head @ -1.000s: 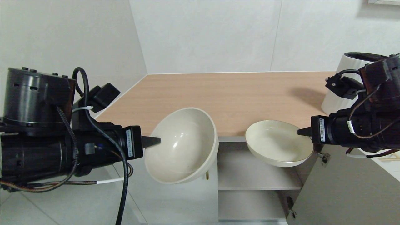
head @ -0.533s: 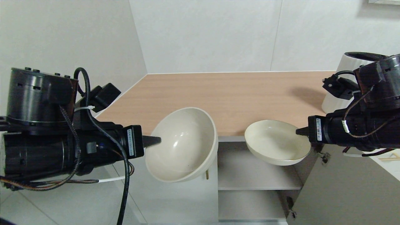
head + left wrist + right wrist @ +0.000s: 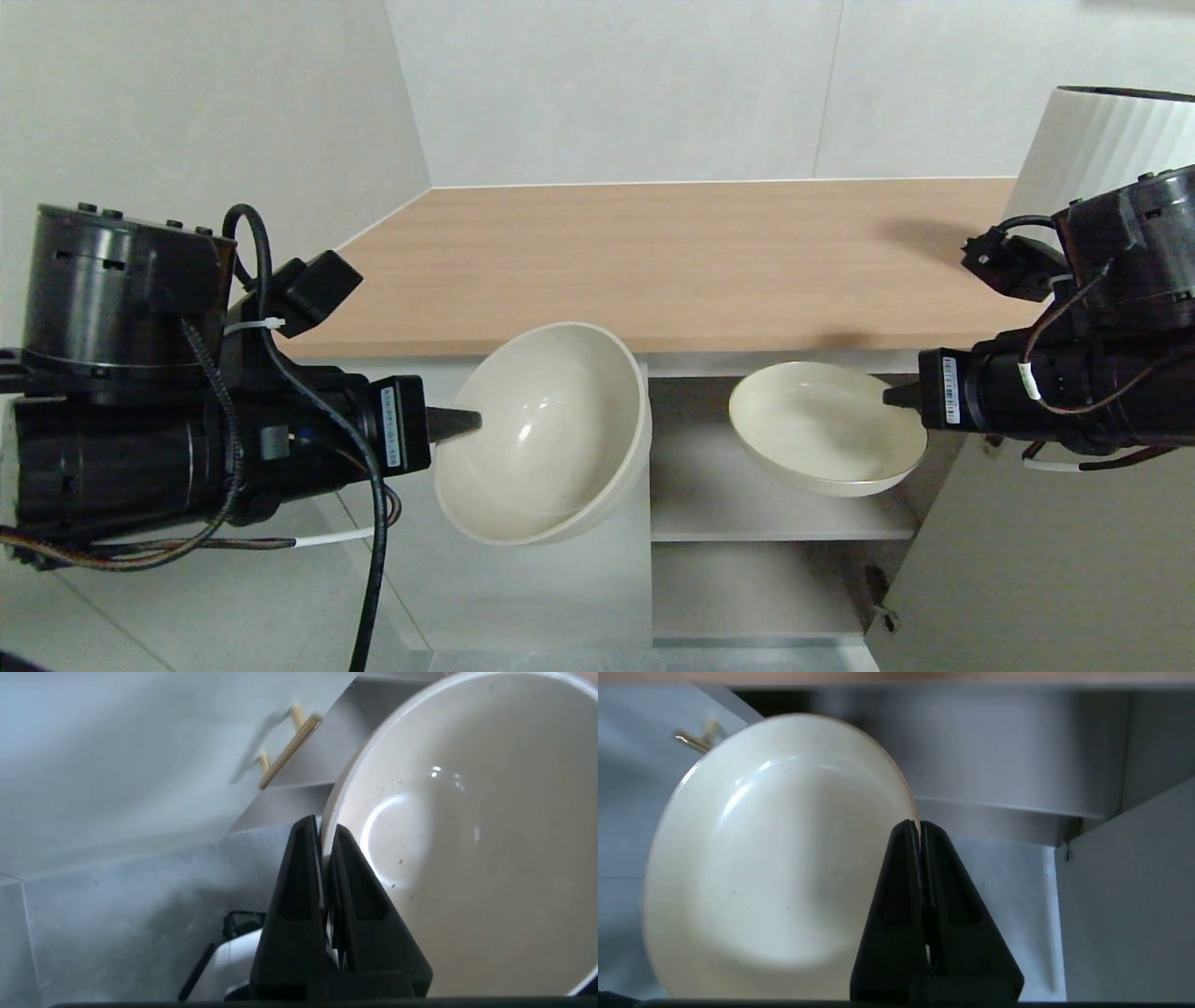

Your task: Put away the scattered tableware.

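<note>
Now, your left hand [image 3: 457, 422] is pinched tight on the rim of the deep bowl [image 3: 551, 439]. One finger [image 3: 301, 887] is on the outside of the rim and the other is on the inside. Only the thin wall of the bowl sits between them. The deep bowl is up in the air, not resting on anything. It is tipped on its side, so its open face looks toward your head camera. It hangs in front of the front edge of the counter [image 3: 672, 261], a bit left of the middle. Behind it is the closed left side of the cupboard [image 3: 523, 588].

Your right hand [image 3: 896, 396] is closed just as tight on the rim of the shallow bowl [image 3: 822, 425]. In the right wrist view its two fingers are almost together, with the rim pressed between them. The shallow bowl is in the air too. It is tipped a little, with its open face mostly up. It hangs just under the front edge of the counter, right of the middle, in front of the open part of the cupboard. A pale shelf [image 3: 747, 509] shows below it. I cannot tell how far out from the shelf the bowl is.

The two bowls are side by side with a gap between them. They do not touch.

The cupboard's right door [image 3: 1027, 579] stands swung open. A small gold handle [image 3: 285, 742] is on the closed left door. A tall white ribbed tub [image 3: 1092, 140] stands at the right end of the counter.
</note>
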### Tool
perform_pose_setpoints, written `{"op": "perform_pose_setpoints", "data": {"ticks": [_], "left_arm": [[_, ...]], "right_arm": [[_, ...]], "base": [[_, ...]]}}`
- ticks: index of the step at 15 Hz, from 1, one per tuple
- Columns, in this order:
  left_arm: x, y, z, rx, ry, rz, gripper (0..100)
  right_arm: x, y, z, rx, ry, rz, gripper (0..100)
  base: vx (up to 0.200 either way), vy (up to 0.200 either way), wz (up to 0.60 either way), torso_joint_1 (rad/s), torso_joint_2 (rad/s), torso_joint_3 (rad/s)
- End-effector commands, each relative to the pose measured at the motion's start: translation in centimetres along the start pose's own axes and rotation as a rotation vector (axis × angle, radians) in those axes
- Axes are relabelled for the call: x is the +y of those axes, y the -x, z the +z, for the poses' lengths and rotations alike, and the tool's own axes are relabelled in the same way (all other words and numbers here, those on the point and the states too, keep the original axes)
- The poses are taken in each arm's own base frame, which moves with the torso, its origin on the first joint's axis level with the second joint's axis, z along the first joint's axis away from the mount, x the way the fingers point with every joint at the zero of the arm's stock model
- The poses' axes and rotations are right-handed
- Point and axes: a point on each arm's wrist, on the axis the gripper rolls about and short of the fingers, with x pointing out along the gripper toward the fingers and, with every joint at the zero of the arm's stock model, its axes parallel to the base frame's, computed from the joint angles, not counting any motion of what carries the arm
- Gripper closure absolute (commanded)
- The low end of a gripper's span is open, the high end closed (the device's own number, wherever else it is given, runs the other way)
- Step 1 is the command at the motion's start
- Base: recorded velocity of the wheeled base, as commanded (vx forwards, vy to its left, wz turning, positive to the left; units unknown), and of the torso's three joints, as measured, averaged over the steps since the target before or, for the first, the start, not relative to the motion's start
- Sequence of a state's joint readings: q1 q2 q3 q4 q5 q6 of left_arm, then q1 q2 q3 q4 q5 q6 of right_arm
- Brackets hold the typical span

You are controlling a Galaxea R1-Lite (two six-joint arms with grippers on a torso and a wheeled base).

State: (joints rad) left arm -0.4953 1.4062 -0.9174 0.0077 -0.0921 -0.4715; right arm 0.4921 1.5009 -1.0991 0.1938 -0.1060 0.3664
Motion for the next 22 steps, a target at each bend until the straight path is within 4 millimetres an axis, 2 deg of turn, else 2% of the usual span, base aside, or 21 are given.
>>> {"op": "perform_pose_setpoints", "data": {"ticks": [1, 6, 13, 17, 20, 22], "left_arm": [[0.0, -0.1, 0.0, 0.002, 0.001, 0.001, 100], [0.0, -0.1, 0.0, 0.001, 0.002, 0.002, 100], [0.0, -0.1, 0.0, 0.003, 0.000, 0.002, 100], [0.4, -0.2, -0.6, 0.023, 0.003, 0.013, 100], [0.6, -0.4, -1.0, 0.040, -0.033, 0.021, 100], [0.6, -0.4, -1.2, 0.047, -0.046, 0.023, 100]], "right_arm": [[0.0, -0.1, -0.1, 0.003, 0.001, 0.001, 100], [0.0, -0.2, -0.1, 0.007, 0.001, -0.002, 100], [0.0, -0.5, -0.1, 0.015, 0.003, -0.004, 100], [0.1, -3.9, -1.0, 0.090, 0.040, -0.028, 100], [0.2, -7.2, -2.7, 0.193, 0.075, -0.054, 100], [0.0, -11.5, -4.7, 0.225, 0.084, -0.065, 100]], "base": [[0.000, 0.000, 0.00, -0.144, 0.45, 0.305], [0.000, 0.000, 0.00, -0.102, 0.42, 0.305], [0.000, 0.000, 0.00, -0.014, 0.05, 0.031], [0.000, 0.000, 0.00, 0.000, 0.00, 0.000], [0.000, 0.000, 0.00, 0.000, 0.00, 0.000], [0.000, 0.000, 0.00, 0.000, 0.00, 0.000]]}}
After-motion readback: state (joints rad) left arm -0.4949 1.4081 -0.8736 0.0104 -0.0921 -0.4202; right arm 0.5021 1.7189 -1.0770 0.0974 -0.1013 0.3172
